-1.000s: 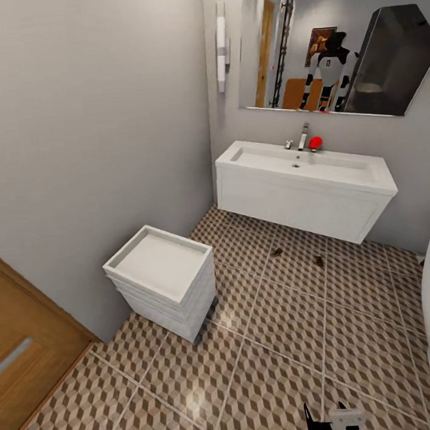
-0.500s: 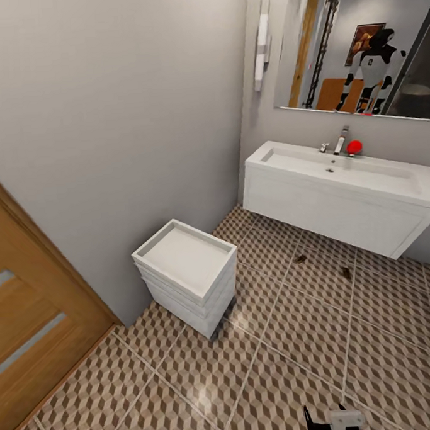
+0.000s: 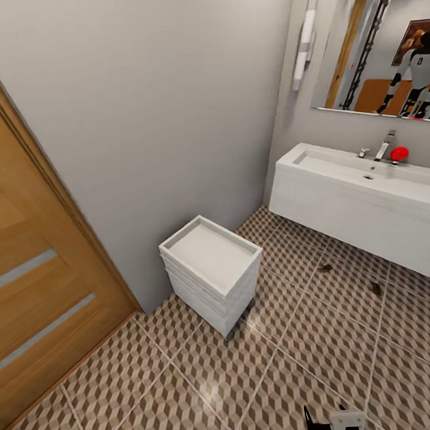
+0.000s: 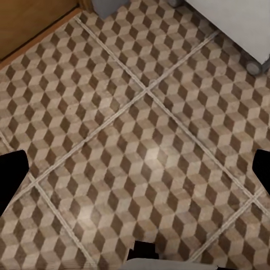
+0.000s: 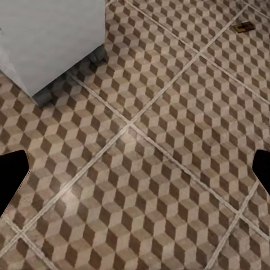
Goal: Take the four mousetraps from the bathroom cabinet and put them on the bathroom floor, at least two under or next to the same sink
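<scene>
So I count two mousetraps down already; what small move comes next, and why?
Probably keep turning the base toward the left to look for the cabinet. Two mousetraps already lie on the bathroom floor by the sink, and both grippers look open and empty, so two more likely need fetching.

Pretty plain bathroom: grey walls, a wooden door with pale glass strips, and a small white drawer unit on castors parked against the wall. There's a big mirror with a tube light mounted next to it.
</scene>
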{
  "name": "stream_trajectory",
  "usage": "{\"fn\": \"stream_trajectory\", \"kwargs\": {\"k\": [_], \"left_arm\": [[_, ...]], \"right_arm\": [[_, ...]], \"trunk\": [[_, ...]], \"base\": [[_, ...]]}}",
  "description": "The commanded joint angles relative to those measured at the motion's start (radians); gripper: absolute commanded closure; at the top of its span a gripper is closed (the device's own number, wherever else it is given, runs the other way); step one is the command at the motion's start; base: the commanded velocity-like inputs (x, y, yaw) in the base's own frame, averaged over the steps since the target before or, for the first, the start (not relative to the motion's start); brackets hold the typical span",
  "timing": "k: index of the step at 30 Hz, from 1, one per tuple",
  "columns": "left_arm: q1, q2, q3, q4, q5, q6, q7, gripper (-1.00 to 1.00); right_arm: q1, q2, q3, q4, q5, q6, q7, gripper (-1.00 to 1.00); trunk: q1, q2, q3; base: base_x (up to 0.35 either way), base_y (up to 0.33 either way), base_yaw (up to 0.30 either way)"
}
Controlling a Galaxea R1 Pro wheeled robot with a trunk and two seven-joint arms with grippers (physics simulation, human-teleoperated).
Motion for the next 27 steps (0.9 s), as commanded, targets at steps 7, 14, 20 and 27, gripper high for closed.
{"fn": "stream_trajectory", "kwargs": {"k": [7, 14, 20, 27], "left_arm": [[-0.002, -0.005, -0.004, 0.004, 0.003, -0.006, 0.003, -1.0], [-0.002, -0.007, -0.004, 0.004, 0.003, -0.006, 0.003, -1.0], [-0.002, -0.008, -0.004, 0.004, 0.003, -0.006, 0.003, -1.0], [-0.002, -0.008, -0.004, 0.004, 0.003, -0.006, 0.003, -1.0]], "right_arm": [[0.0, 0.0, 0.009, 0.0, -0.006, -0.002, -0.004, -1.0], [0.0, 0.0, 0.009, 0.0, -0.006, -0.002, -0.004, -1.0], [0.0, 0.0, 0.01, 0.0, -0.006, -0.002, -0.004, -1.0], [0.0, 0.0, 0.01, 0.0, -0.006, -0.002, -0.004, -1.0]], "trunk": [[0.001, -0.002, -0.002], [0.001, -0.002, -0.002], [0.001, -0.002, -0.002], [0.001, -0.002, -0.002]], "base": [[0.0, 0.0, 0.288], [0.0, 0.0, 0.288], [0.0, 0.0, 0.288], [0.0, 0.0, 0.288]]}}
